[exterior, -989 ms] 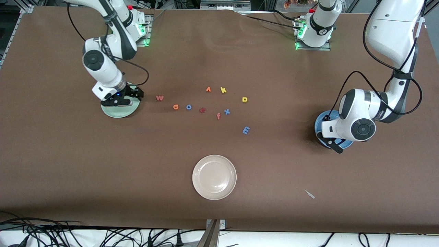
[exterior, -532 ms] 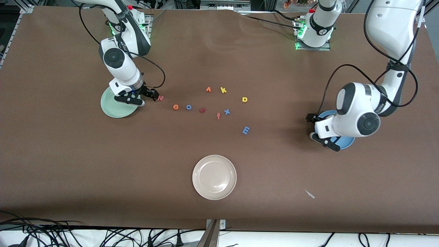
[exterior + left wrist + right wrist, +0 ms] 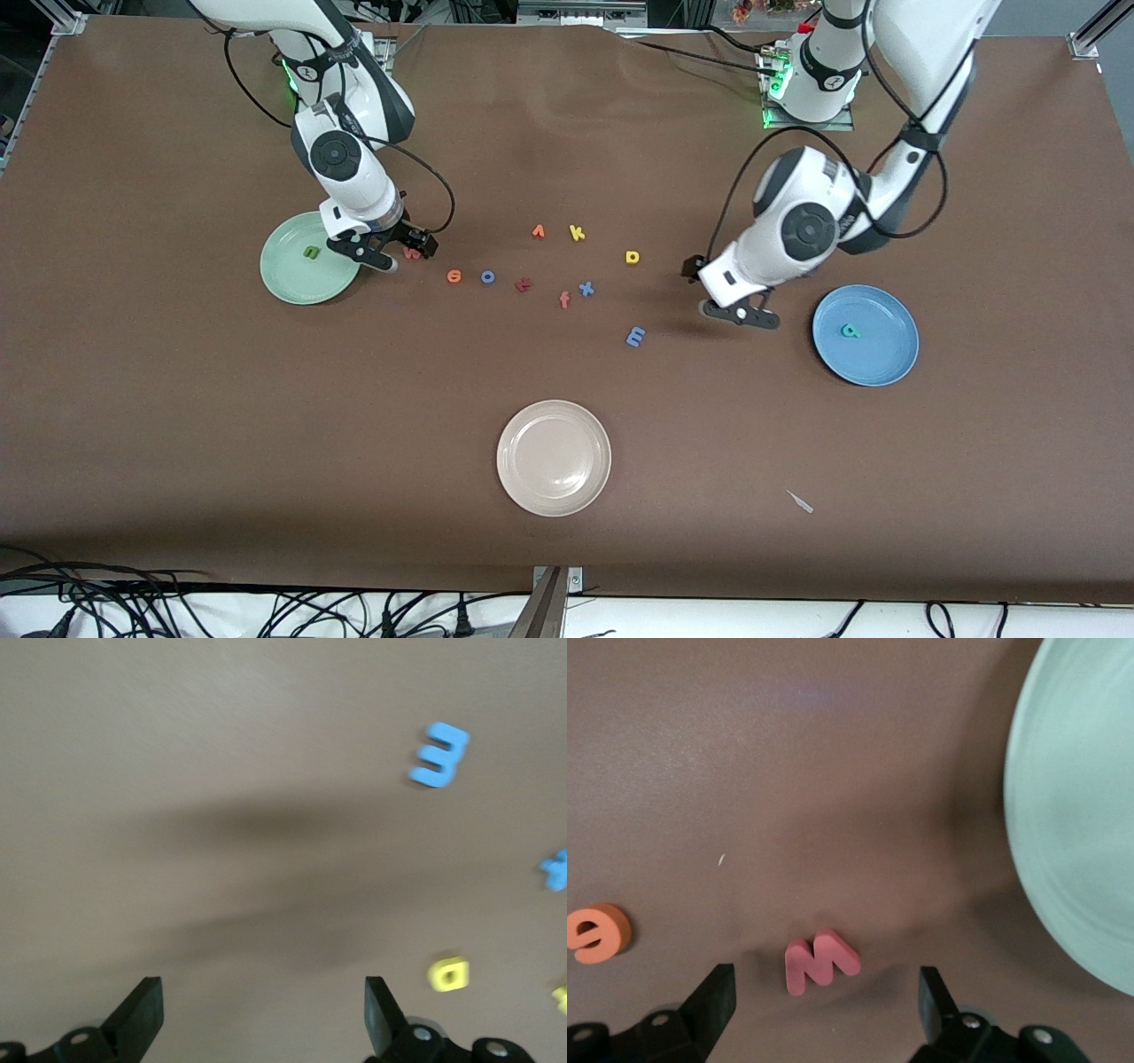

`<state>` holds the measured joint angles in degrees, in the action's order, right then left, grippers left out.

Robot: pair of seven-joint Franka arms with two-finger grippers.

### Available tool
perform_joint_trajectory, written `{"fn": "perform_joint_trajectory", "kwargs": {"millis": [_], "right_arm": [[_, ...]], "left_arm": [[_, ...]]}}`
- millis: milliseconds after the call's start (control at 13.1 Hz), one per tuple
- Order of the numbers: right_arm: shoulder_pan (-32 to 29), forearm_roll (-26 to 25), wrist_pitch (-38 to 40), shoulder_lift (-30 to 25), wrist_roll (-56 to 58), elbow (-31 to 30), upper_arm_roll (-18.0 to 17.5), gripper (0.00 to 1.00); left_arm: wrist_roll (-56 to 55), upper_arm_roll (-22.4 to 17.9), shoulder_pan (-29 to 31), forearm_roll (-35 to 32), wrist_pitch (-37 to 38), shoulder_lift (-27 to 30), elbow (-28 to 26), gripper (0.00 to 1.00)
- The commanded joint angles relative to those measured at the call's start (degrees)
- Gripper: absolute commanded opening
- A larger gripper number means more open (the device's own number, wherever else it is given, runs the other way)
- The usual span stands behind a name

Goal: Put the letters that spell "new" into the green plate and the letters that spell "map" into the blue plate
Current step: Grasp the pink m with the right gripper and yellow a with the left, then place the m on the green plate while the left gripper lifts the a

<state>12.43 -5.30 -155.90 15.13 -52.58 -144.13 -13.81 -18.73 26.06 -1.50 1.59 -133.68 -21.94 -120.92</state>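
Front view: both arms have left their plates since a second ago; green n (image 3: 311,252) now in green plate (image 3: 288,283), teal p (image 3: 850,331) in blue plate (image 3: 873,368). My right gripper (image 3: 400,255), jaws apart, over pink w (image 3: 820,960); left gripper (image 3: 728,301), apart, heading for yellow a

Both arms consist of glossy white rounded link housings with dark grey to black bands at the joints. Each elbow and wrist joint carries a round black end cap with a small central mark. A black cable runs in loose loops outside each arm, from the upper links to the wrist just above the claw. Each base sits on a metal plate and shows a green light; a red button is visible beside it. The left claw (image 3: 730,299) and right claw (image 3: 400,251) have black fingers with round screw heads on their mounts.
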Motion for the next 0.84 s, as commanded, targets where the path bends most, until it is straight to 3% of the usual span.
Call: {"fn": "perform_joint_trajectory", "kwargs": {"millis": [0,228,380,609,761], "right_arm": [[0.40,-0.14,-1.78,1.49,-2.44,0.78,-0.08,0.83],[0.40,-0.32,-1.86,1.49,-1.74,0.78,0.01,0.81],[0.40,-0.41,-1.86,1.57,-1.74,0.78,0.01,0.73],[0.40,-0.41,-1.86,1.57,-1.65,0.69,0.01,0.51],[0.40,-0.58,-1.86,1.83,-1.56,0.69,0.01,0.46]], "left_arm": [[-10.49,0.83,-4.01,0.70,-3.08,2.26,-3.71,1.00],[-25.08,1.09,-8.59,-8.15,-4.92,0.07,-3.62,1.00],[-31.96,1.01,-11.85,-11.07,-7.11,-2.74,-2.92,1.00],[-36.89,1.01,-13.70,-13.19,-8.62,-6.96,-0.38,0.97],[-37.87,0.74,-14.32,-15.03,-8.62,-8.37,0.42,0.93]]}}
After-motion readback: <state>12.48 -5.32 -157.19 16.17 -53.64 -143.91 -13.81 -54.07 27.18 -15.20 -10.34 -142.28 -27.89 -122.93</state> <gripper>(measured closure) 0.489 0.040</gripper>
